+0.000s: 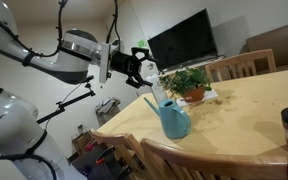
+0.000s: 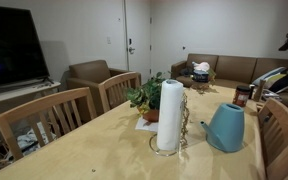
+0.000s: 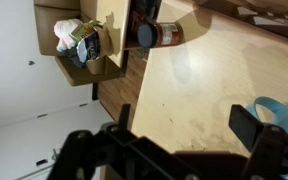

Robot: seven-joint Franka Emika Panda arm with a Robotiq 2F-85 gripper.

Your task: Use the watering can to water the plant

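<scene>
On the wooden bench (image 1: pixel 249 100), the watering can (image 1: pixel 174 119) stands upright near the front edge, at about seven o'clock from the plant (image 1: pixel 189 82) in an exterior view and apart from it. Its thin spout slants up toward ten o'clock in that view. Seen from across the bench, the can (image 2: pixel 227 126) sits at four o'clock from the plant (image 2: pixel 146 97), with a paper towel roll (image 2: pixel 169 115) between them.

The pincer (image 1: pixel 142 68) hangs in the air at eleven o'clock from the can, well apart from it, released with its jaws spread wide and nothing in them. In the wrist view only a teal sliver of the can (image 3: pixel 280 112) shows at the three o'clock edge, just beyond one finger (image 3: pixel 247 126), and a dark jar (image 3: pixel 159 35) lies off at twelve o'clock.

The can looks like moulded plastic, so it is probably light and fairly stiff, with a smooth skin that may slip. If it holds water it will be heavier and the load will slosh. The rounded body looks too wide and curved for a sure pinch, and the spout too thin and springy. The loop handle at the top rear is the better hold, taken across its bar so the can cannot swing when tipped. Its exact shape is hard to make out here.
</scene>
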